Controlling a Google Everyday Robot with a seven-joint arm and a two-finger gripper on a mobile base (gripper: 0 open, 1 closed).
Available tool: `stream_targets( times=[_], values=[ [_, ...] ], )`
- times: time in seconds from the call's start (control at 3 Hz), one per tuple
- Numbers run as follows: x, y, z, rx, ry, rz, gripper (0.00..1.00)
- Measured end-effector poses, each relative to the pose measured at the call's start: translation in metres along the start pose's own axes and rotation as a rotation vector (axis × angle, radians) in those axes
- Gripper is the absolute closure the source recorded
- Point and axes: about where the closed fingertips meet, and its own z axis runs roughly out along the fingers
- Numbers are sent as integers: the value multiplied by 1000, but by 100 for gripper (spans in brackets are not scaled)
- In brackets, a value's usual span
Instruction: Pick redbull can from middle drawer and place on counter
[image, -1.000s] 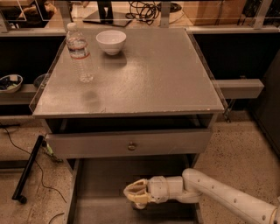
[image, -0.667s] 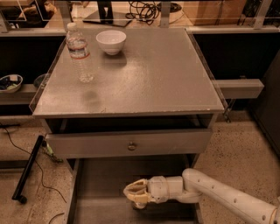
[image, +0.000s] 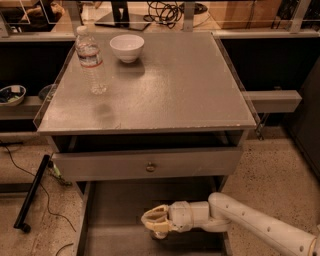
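Pincer (image: 156, 223), cream-coloured and at the end of my white arm, hangs low inside the wide grey-brown middle drawer (image: 102, 220), which is pulled out beneath the closed drawer with the small round knob (image: 150, 166). The pincer is shut, but I cannot tell whether it is closed on anything.

I cannot make out the slim blue-and-silver redbull can plainly. A small dark shape (image: 159, 235) just under the pincer may be it, so I judge the can is in the drawer at the pincer, perhaps being grasped.

The large square flat grey table (image: 175, 85) carries only a clear plastic water bottle (image: 91, 62) and a white bowl (image: 127, 47) near its far left, with no can on it.

By my reading, the reach into the drawer is done. Confirming the grasp, lifting clear of the knobbed drawer's front and setting the can on the table are all left.
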Motion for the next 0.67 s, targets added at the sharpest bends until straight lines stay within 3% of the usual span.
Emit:
stream_targets(
  times=[0.33,0.67],
  values=[
    [-3,-2,1,-10,-6,22,100],
    [-55,-15,-17,-42,-42,69,100]
  ],
)
